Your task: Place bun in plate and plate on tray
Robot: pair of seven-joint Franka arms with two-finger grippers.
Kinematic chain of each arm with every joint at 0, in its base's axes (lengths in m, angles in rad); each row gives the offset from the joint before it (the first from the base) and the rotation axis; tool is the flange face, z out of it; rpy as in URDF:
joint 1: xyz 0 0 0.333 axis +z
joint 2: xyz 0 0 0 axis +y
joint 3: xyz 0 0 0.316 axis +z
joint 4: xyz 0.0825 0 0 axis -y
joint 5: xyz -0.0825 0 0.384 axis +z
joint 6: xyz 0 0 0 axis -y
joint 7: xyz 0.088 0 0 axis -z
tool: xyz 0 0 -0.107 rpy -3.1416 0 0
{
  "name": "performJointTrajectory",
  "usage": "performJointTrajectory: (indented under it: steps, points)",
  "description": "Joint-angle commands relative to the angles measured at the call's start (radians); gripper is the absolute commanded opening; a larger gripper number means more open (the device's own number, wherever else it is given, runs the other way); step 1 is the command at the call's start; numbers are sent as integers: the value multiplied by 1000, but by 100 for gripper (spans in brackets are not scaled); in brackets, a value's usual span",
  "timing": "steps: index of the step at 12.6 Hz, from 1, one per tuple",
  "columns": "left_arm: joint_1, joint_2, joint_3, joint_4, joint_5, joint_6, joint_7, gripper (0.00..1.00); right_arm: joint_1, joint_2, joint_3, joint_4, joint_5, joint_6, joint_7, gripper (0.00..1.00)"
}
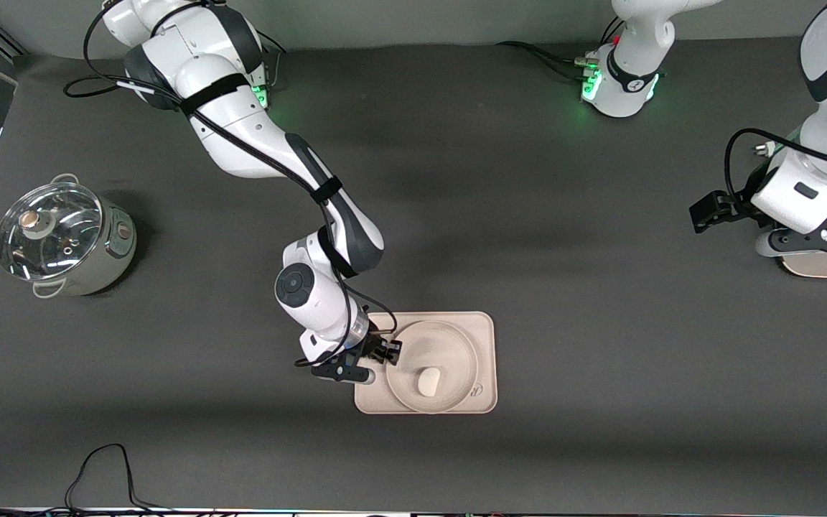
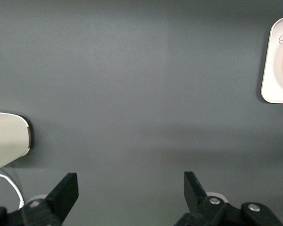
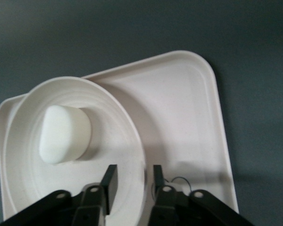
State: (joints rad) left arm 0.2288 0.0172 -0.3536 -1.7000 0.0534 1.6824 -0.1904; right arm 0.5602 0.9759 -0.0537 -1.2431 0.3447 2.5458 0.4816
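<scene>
the right arm reaches from its base down the table, elbow bent, wrist turned downward; the right gripper sits low at the edge of the plate, its two fingers straddling the rim with a narrow gap between them, one inside and one outside, whether they touch it cannot be told; the left arm waits near its own end of the table, forearm folded back; the left gripper hangs over bare table, jaws spread wide and holding nothing

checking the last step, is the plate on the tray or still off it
On it. The plate sits within the tray with the bun in it; the right gripper straddles its rim, fingers slightly apart.
</scene>
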Motion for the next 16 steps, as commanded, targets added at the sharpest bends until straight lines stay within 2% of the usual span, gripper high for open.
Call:
performJointTrajectory:
  steps: [1,4,8,10,12,14,16]
  points:
    - [1,9,1,17,-3,0,8,100,-2,-74,-2,13,27,-115,-20,100]
    - [1,9,1,17,-3,0,8,100,-31,-211,-11,7,22,-325,-14,100]
    - [1,9,1,17,-3,0,8,100,-37,-451,-113,-24,-19,-715,-29,100]
    - [1,9,1,17,-3,2,8,100,-72,-627,-107,-143,-128,-798,-34,100]
    - [1,9,2,17,-4,2,8,100,-127,-809,-103,-292,-176,-854,-105,100]
    - [1,10,1,17,-4,2,8,100,-227,-902,-92,-354,-232,-901,-229,100]
    - [3,9,2,17,-4,2,8,100,-340,-927,-60,-354,-311,-935,-383,100]
